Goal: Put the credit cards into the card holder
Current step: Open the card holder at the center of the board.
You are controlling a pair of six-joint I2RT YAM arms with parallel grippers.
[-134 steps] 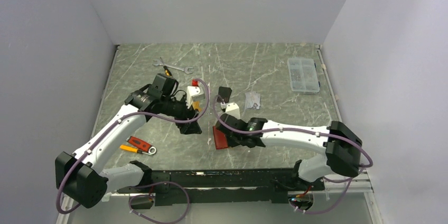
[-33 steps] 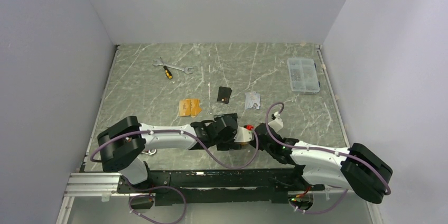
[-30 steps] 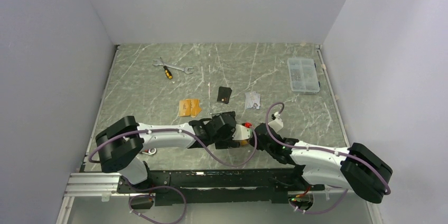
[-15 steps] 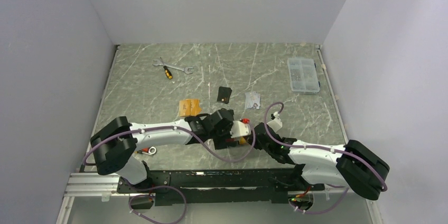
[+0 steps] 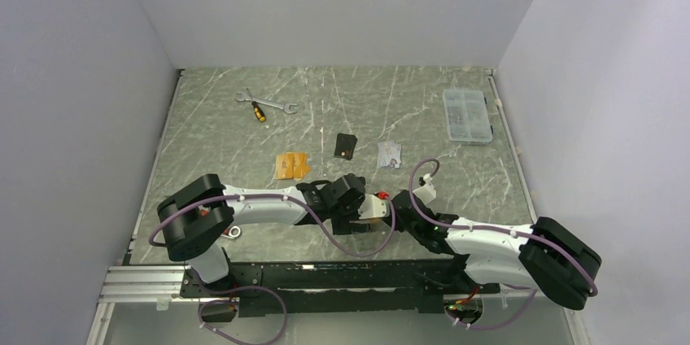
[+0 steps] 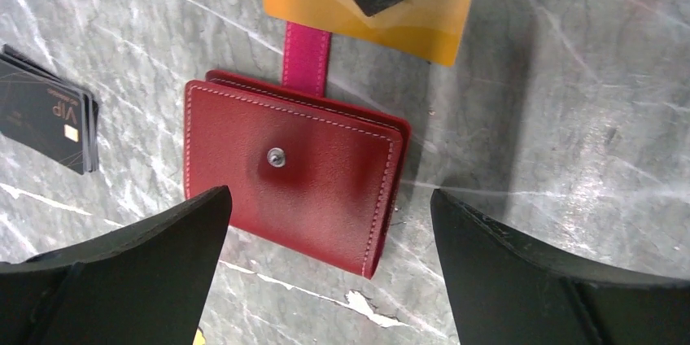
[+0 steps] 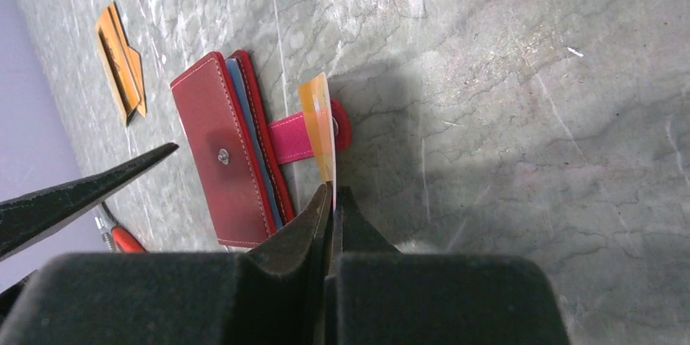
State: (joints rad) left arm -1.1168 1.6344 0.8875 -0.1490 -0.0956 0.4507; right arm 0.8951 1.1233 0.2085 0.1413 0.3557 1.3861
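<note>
The card holder (image 6: 293,190) lies closed on the table, dark red with a snap stud and a pink tab (image 6: 307,48) sticking out. My left gripper (image 6: 331,193) hangs open above it, one finger on either side, touching nothing. My right gripper (image 7: 334,194) is shut on one orange credit card (image 7: 321,125), held on edge just above the tab (image 7: 301,137) beside the holder (image 7: 224,150). More orange credit cards (image 5: 291,166) lie at mid table, black ones (image 5: 346,146) and silver-grey ones (image 5: 389,154) beyond. In the top view the arms hide the holder.
A clear compartment box (image 5: 467,115) sits at the far right. A wrench and a screwdriver (image 5: 260,105) lie at the far left. A red-handled tool (image 5: 232,233) pokes out under the left arm. The black stack (image 6: 49,117) lies behind the holder.
Since several seconds ago the left gripper left the orange cards and came over the holder. In the last second its elbow swung left and back; the right gripper kept its card.
</note>
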